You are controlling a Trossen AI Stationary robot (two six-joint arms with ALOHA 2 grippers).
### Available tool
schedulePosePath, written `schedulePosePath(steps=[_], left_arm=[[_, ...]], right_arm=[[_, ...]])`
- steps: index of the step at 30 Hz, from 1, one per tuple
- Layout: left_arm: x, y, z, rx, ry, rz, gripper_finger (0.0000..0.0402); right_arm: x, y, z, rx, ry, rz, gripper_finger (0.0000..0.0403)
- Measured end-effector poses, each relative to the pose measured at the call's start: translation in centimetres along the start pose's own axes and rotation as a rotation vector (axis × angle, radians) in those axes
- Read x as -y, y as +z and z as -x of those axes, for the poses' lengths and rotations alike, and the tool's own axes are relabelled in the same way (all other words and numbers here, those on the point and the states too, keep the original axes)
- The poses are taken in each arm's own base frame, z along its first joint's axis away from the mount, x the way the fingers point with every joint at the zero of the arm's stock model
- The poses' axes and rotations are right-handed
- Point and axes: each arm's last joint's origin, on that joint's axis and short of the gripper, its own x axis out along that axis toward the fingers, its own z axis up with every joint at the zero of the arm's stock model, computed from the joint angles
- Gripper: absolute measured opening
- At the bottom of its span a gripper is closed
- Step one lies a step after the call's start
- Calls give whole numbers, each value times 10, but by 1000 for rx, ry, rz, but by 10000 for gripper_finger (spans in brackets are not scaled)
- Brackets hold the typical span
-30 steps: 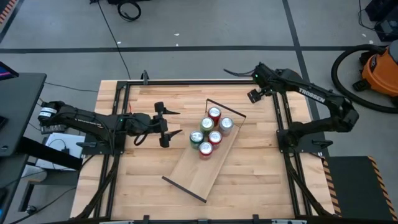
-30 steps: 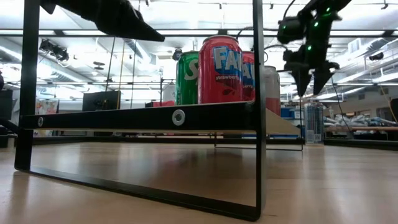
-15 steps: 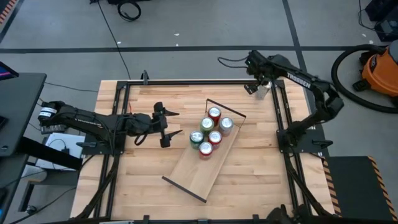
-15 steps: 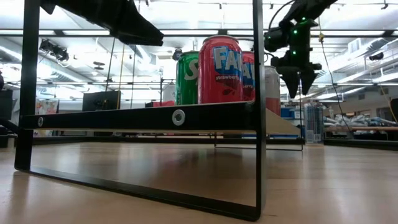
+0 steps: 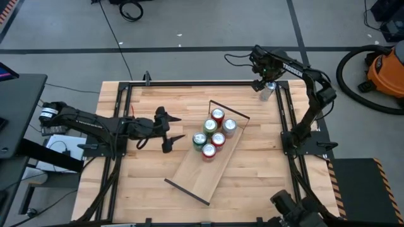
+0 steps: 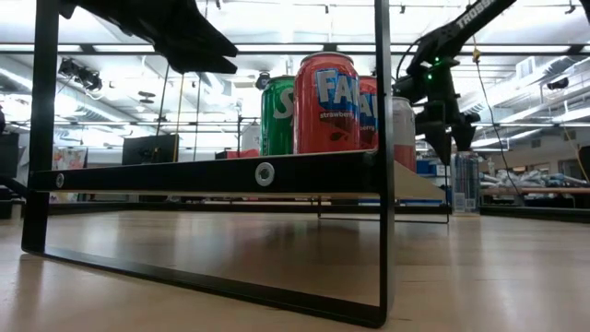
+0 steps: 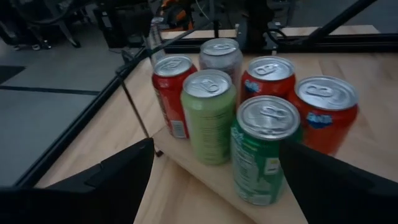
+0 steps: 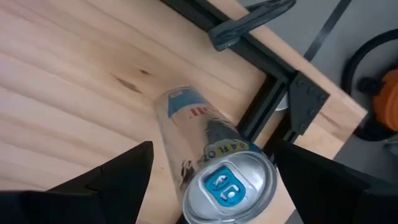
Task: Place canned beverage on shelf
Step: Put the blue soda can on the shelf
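Note:
The shelf (image 5: pixel 197 169), a light-wood board with black wire ends, lies slantwise mid-table. Several cans (image 5: pixel 213 132) stand on its far half; they also show in the left wrist view (image 7: pixel 249 118) and the low view (image 6: pixel 324 101). A silver can (image 5: pixel 267 92) stands upright on the table at the far right corner, by the black rail. My right gripper (image 5: pixel 267 81) is open above it, pointing down, its fingers on either side of the can's top (image 8: pixel 229 183) without touching. My left gripper (image 5: pixel 172 132) is open and empty, just left of the shelf's cans.
Black frame rails (image 5: pixel 287 120) run along the table's left, right and far edges, with a clamp (image 8: pixel 249 22) near the silver can. An orange vacuum (image 5: pixel 385 69) stands on the floor to the right. Bare tabletop (image 5: pixel 252 176) lies right of the shelf.
My right gripper has gone toward the table's far right corner and down, and now stands over the silver can. The cans and the shelf have not moved.

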Motion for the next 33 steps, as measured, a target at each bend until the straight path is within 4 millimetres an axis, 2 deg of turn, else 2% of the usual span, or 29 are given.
schedulePosePath(steps=[11, 26, 29, 33], left_arm=[[5, 0, 2, 3, -22, -9, 355], [5, 0, 2, 0, -22, 0, 355], [5, 0, 2, 0, -22, 0, 355], [5, -1, 2, -8, -22, -4, 355]], right_arm=[[2, -2, -2, -38, 68, -38, 345], [-1, 4, -28, -162, 103, -38, 344], [-3, 6, -34, -187, 97, -33, 330], [-4, 7, -37, -191, 103, -36, 290]])
